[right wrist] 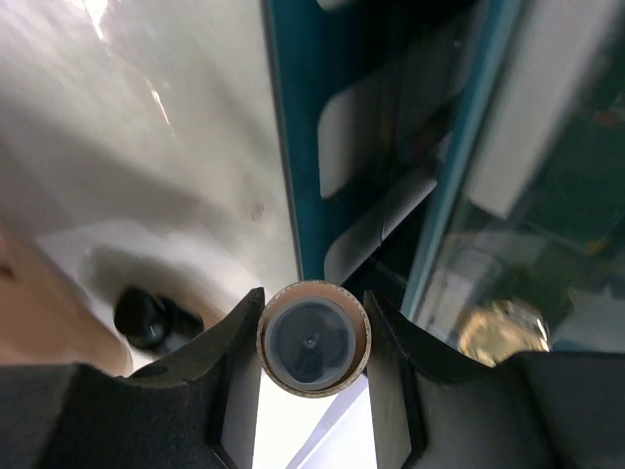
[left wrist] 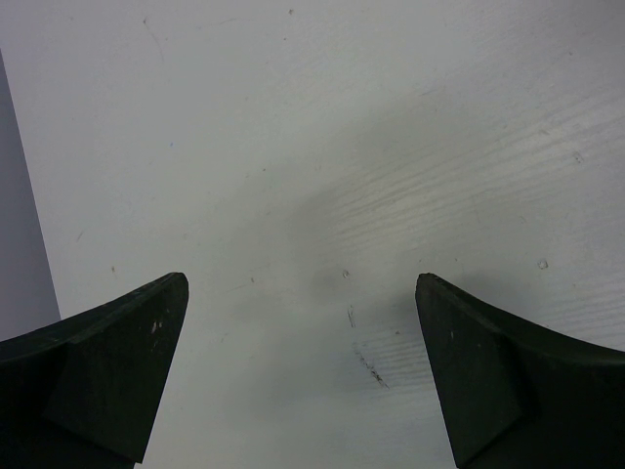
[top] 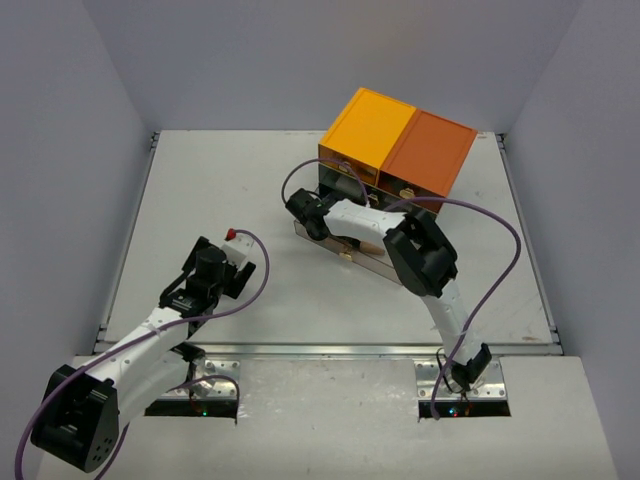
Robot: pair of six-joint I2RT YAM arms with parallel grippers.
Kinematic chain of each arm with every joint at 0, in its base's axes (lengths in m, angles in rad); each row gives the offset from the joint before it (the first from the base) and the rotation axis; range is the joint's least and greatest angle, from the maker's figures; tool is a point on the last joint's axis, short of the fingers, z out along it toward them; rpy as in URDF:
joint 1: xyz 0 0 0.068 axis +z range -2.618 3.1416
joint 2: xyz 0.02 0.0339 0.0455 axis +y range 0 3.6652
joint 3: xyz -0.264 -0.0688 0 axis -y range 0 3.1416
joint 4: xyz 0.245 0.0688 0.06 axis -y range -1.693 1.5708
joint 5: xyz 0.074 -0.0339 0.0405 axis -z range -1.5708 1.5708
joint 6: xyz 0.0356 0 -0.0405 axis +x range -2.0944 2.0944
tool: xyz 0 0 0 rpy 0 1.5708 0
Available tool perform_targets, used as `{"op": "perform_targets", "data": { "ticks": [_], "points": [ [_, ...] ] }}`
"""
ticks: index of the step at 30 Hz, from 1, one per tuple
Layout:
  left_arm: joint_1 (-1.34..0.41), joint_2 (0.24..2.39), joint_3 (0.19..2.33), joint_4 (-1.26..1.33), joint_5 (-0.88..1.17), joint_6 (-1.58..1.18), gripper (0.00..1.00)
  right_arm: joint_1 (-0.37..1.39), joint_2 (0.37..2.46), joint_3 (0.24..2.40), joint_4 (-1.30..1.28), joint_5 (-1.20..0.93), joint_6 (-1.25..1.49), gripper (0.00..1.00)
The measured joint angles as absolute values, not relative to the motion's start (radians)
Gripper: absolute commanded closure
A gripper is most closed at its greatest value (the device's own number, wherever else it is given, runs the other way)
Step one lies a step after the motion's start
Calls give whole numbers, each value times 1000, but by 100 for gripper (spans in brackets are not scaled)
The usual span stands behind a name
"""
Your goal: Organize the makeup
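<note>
Sorting looks far along: one piece in hand at the drawers.
The drawer chest (top: 395,145) has a low drawer out. Over it, the right gripper (right wrist: 312,298) is closed snugly on a small brown bottle (right wrist: 312,340), with a dark piece (right wrist: 151,315) lying just beside, apparently stowed. The left gripper (left wrist: 301,283) hangs wide apart, empty, above the table (left wrist: 293,117).

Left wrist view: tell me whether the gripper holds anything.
No, the left gripper is open, and only the table shows between its fingers.
</note>
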State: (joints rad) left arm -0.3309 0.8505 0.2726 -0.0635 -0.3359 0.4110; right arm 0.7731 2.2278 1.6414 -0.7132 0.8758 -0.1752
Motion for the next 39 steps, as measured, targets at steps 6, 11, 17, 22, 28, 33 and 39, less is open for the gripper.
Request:
{"op": "perform_targets", "data": {
  "ticks": [6, 11, 17, 22, 28, 33, 39],
  "points": [
    [-331, 850, 273, -63, -336, 411, 0, 767, 2292, 1676, -698, 891, -221, 42],
    [-331, 851, 273, -64, -336, 411, 0, 766, 2295, 1676, -682, 900, -244, 40],
    [-331, 851, 273, -64, -336, 411, 0, 763, 2291, 1672, -678, 904, -247, 40],
    [-331, 851, 273, -63, -336, 411, 0, 764, 2223, 1637, -690, 883, -213, 40],
    [-331, 851, 273, -63, -336, 411, 0, 764, 1967, 1571, -710, 727, -76, 40],
    [-331, 843, 273, -63, -338, 411, 0, 764, 1711, 1431, -647, 549, 48, 43],
    [-331, 816, 273, -63, -341, 411, 0, 770, 1386, 946, -302, 301, 328, 52]
  ]
}}
